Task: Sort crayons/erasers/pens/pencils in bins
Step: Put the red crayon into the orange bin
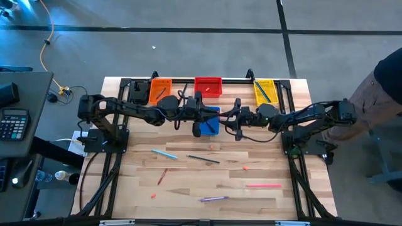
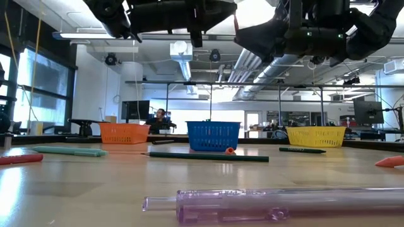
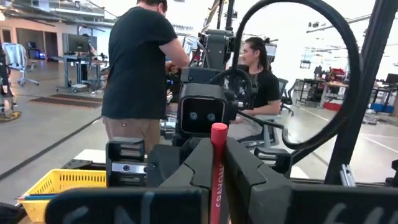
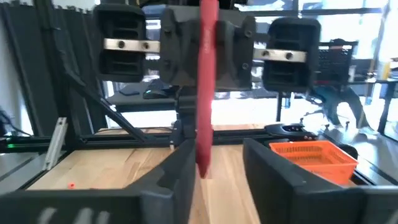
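One red crayon (image 3: pixel 218 163) — clamped upright in left gripper (image 3: pixel 217 186), seemingly.

Quick tally: four bins (image 1: pixel 160 90) (orange, red, yellow, blue). Three loose pens: teal (image 1: pixel 164 153), pink (image 1: pixel 263 185), purple (image 1: pixel 213 198). Two dark pencils (image 2: pixel 205 156) (image 2: pixel 303 150), two red crayons (image 1: pixel 162 176) (image 3: pixel 218 162), three tiny erasers (image 1: pixel 212 147) (image 1: pixel 245 167) (image 1: pixel 152 195). Can't count the sticks in the yellow one.

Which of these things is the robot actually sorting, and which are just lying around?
Job: red crayon in the shut left gripper, facing the open right gripper; teal pen, pink pen, purple pen, pencil; orange bin, red bin, blue bin, yellow bin.
Lying about: calculator, yellow cable, person.
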